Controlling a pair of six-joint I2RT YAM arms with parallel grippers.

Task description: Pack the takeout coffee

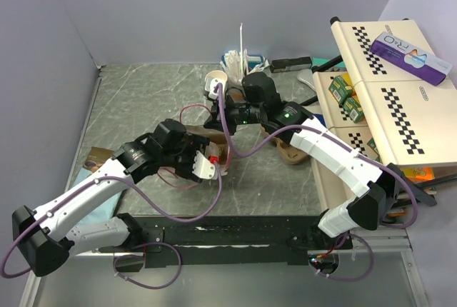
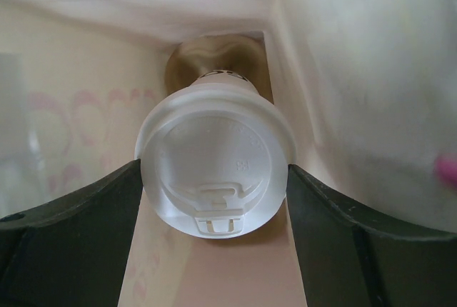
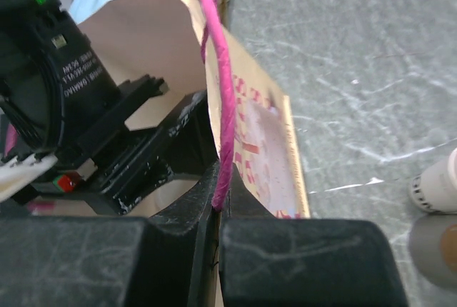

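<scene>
left tool (image 2: pixel 214 178) clasping cup (image 2: pixel 214 146), right tool (image 3: pixel 218 230): handle (image 3: pixel 226 107)

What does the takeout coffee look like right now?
The takeout coffee is a cup capped with a round, translucent white plastic lid with a raised rim and a sip tab. Viewed lid-on, it sits inside a pale paper bag, its rim held on both sides by the left gripper's dark fingers.

Overhead: bright, even light; soft shadows under the arms.
Left wrist: bag (image 2: pixel 357 71) washed out, blurred; lid (image 2: pixel 214 171) sharp.
Right wrist: crisp, evenly lit.
</scene>
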